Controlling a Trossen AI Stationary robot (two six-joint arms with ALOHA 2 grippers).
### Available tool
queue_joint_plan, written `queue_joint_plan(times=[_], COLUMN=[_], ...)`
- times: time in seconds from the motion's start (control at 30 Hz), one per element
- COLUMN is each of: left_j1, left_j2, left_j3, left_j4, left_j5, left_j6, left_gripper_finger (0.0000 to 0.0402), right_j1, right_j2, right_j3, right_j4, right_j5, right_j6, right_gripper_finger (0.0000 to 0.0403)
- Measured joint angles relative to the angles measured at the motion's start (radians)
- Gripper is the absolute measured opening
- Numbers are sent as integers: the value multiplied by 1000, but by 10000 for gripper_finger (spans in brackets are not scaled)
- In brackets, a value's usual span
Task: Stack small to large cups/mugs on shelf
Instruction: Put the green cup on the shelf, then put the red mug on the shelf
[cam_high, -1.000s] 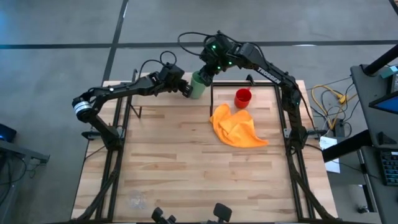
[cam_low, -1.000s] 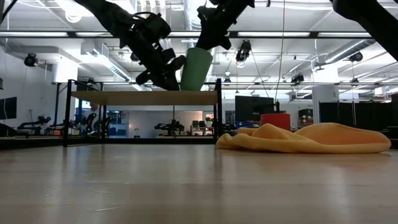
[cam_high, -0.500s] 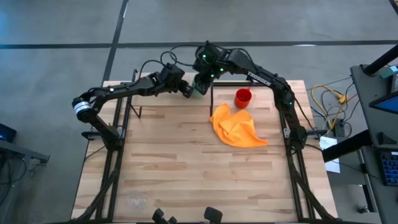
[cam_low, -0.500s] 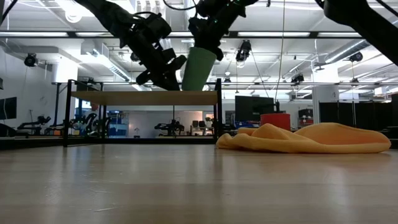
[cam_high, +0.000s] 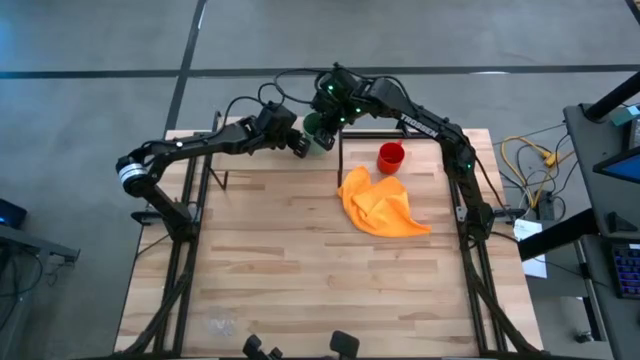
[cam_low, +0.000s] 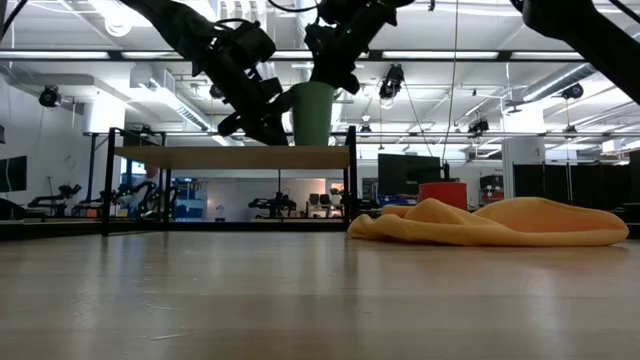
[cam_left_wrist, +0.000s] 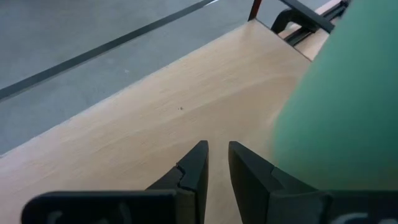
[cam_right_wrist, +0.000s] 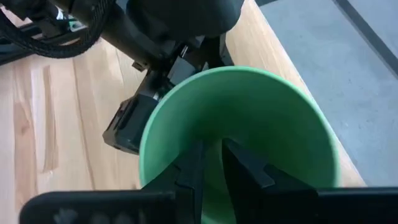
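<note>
Crumpled orange cloth (cam_high: 383, 205) on plank tabletop (cam_high: 300, 270)

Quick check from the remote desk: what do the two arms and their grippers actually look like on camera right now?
Both arms are dark, jointed links. The left arm has a pale metallic band near its base. The right arm carries white lettering, green indicator lights and looping black cables. The left gripper and right gripper each have two dark, angular fingers.

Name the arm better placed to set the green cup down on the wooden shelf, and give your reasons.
Right. Its end effector reaches into the mouth of the green handleless cup, upright at the light wooden shelf. The left end effector is shut, empty, beside the cup.
</note>
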Motion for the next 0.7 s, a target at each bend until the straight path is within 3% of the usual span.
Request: queue_joint_plan(times=[0.4, 0.7], left_j1=[1, 1], left_j2=[-175, -380], left_j3=[0, 1], left_j4=[-134, -175], left_j5=[-30, -30], left_j6=[9, 9], left_gripper_finger=[49, 49], right_j1=[0, 11], right_j2=[-15, -137], right_j3=[1, 4], right_j4=[-7, -48], right_j5=[0, -12], right_j6=[9, 38], right_gripper_finger=[54, 54])
